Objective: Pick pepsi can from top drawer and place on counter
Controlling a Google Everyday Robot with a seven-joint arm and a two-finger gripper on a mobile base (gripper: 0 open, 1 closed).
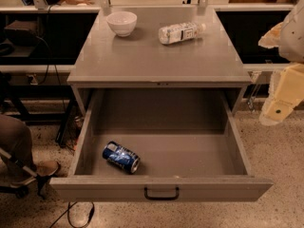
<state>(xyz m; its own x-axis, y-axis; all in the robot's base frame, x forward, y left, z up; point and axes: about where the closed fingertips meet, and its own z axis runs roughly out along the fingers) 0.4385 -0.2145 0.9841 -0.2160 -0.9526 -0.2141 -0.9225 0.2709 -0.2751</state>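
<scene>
The gripper (283, 96), probably, hangs off the counter's (142, 56) right edge, open; the pepsi can (121, 157) lies sideways in the top drawer (161, 189) below the front-left corner; descend, clamp across its barrel.

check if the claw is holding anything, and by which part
Nothing visible is held. The claw hangs at the right edge, outside the top drawer; the pepsi can lies on its side, untouched, at the drawer's front left.

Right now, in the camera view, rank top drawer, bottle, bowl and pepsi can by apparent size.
1. top drawer
2. bottle
3. pepsi can and bowl look alike; the can lies nearer the camera, so unranked.
The gripper is at the right edge, outside the drawer.
</scene>
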